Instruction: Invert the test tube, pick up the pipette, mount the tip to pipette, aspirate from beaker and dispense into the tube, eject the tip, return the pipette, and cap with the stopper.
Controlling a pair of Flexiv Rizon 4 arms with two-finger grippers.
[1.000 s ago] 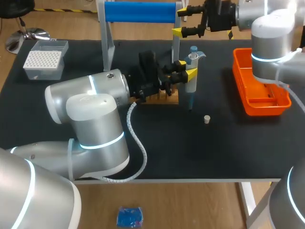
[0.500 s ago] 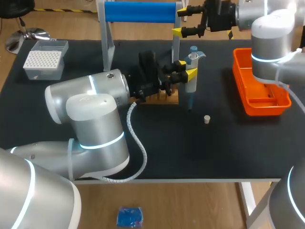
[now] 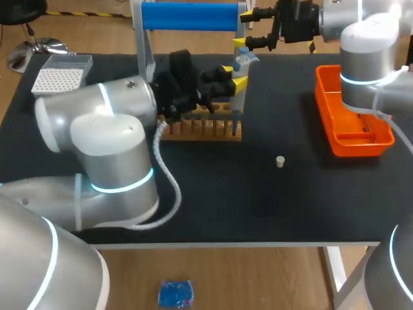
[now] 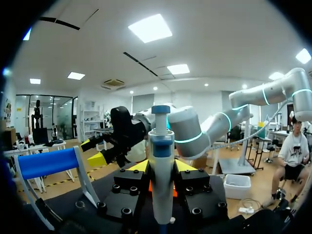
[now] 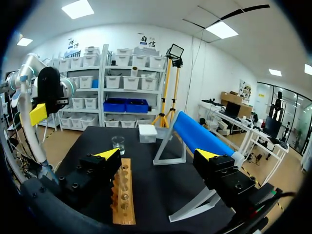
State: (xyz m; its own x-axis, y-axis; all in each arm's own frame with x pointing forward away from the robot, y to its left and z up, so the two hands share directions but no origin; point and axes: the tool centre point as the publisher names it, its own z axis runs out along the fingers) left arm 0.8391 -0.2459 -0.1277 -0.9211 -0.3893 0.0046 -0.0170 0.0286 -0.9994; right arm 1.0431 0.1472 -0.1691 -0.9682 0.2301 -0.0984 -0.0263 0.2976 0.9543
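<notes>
Since the pipette (image 4: 161, 146) looks light, stiff and smooth-sided, the left gripper (image 4: 161, 168) clamps it upright by the thick upper barrel between both fingers, likely the surest hold, near the wooden rack (image 3: 200, 128), while the right gripper (image 5: 157, 155) hangs open and empty.

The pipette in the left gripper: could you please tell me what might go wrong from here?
1. The pipette, clamped in the left gripper, hangs close beside the blue-barred stand and the open right gripper; a sideways move might knock either.
2. Its lower end appears to sit over the wooden rack, so lowering it here could strike the rack.
</notes>
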